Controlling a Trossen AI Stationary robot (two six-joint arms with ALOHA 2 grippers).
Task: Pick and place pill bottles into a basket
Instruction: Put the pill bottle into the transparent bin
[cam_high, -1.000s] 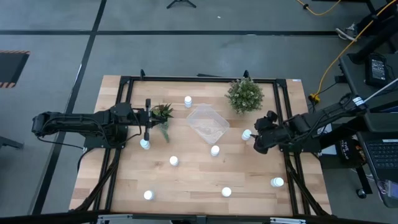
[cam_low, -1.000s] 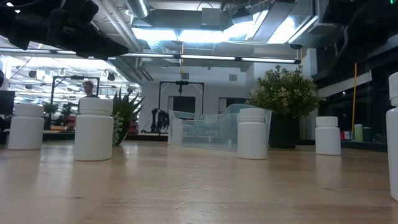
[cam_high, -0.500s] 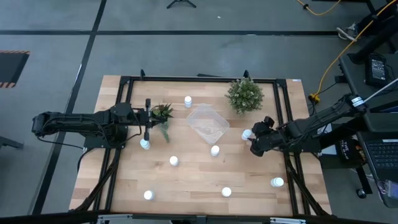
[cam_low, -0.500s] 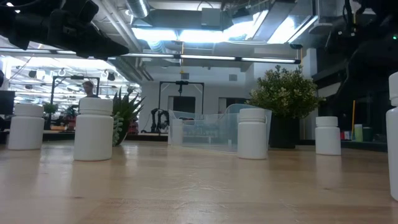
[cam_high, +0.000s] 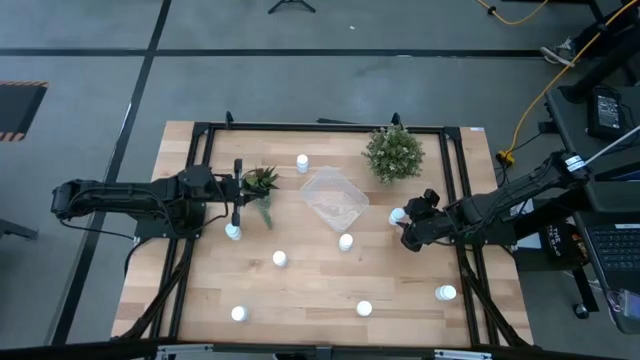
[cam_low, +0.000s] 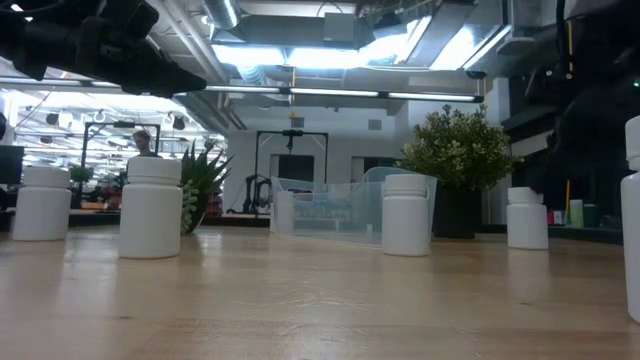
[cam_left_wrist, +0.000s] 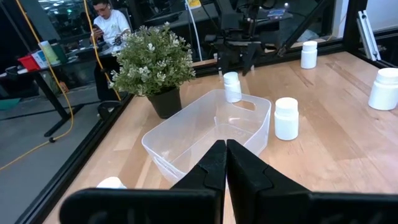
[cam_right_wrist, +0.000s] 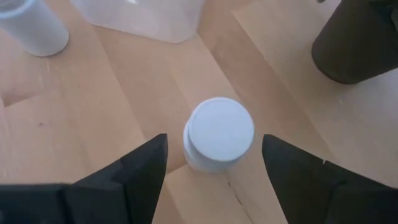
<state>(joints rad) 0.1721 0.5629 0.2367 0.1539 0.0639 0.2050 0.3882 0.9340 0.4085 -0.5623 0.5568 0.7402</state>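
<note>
Pill bottle (cam_right_wrist: 219, 134) stands between my right gripper's (cam_right_wrist: 214, 163) spread fingers, beside the basket (cam_high: 334, 198) and bushy plant (cam_high: 394, 153). Only my wrist view shows that gap. Left gripper (cam_left_wrist: 225, 163), fingers together, waits opposite.

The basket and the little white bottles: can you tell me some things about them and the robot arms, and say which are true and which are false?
1. The basket has no bottles in it. True.
2. The right gripper has open jaws with a bottle standing between them. True.
3. That bottle is lying on its side. False: it stands upright on the table.
4. The left gripper is wide open. False: its jaws are shut together, and it hangs over the table's left side near the spiky plant.
5. The bushy plant sits inside the basket. False: it stands on the table beside the basket.
</note>
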